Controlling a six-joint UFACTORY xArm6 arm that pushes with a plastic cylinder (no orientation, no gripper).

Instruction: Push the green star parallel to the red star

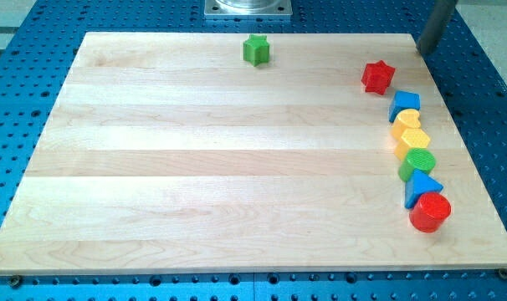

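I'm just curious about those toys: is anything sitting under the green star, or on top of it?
Nothing rests on the green star; its top is bare. It sits alone on the wooden board. The wood directly beneath it is bare. My tip is far off towards the view's right.

pale wooden board on a blue perforated table, evenly lit.

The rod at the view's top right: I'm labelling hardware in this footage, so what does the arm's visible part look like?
Only my tip and a short stretch of rod above it show: a plain, straight, round rod in dark grey, with a lighter sheen along one side. No cables, markings or sleeves are visible. The rest of the arm is out of frame.
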